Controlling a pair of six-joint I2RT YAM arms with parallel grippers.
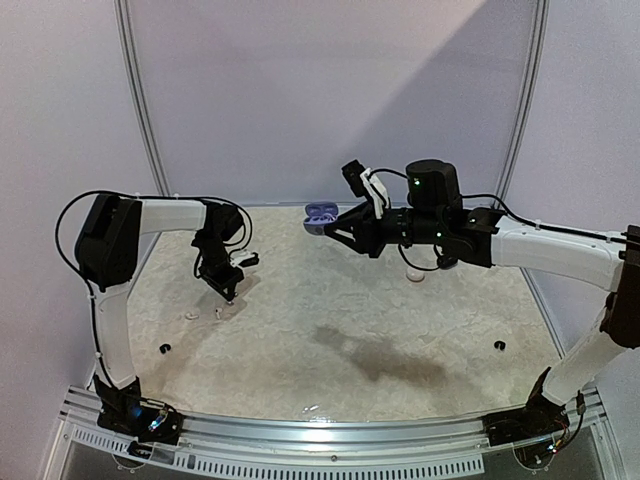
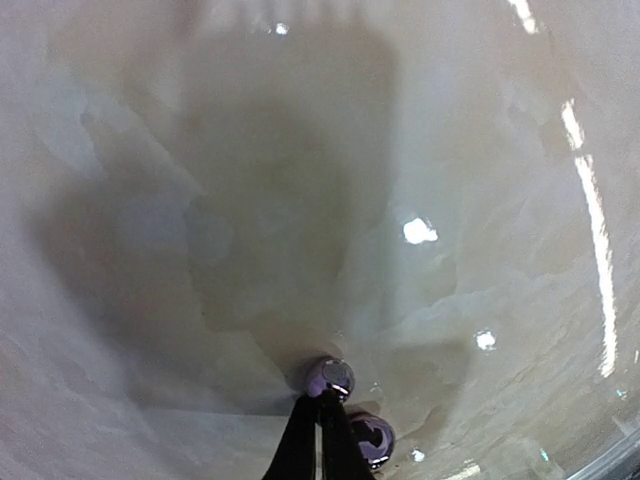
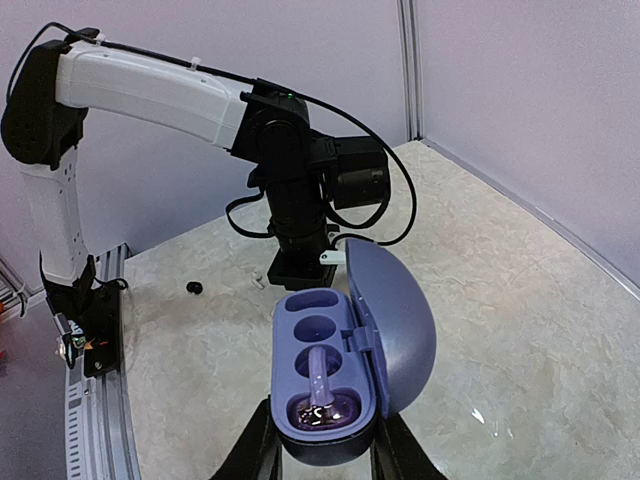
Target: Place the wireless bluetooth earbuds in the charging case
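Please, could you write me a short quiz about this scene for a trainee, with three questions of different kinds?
1. True or false: the purple plastic charging case has its lid shut.
2. The left tool is shut on: A) a glossy purple earbud; B) a black cable; C) nothing at all.
3. Fill in: the right tool holds the case ___ the marbled beige table.
Key: 1 false; 2 A; 3 above.
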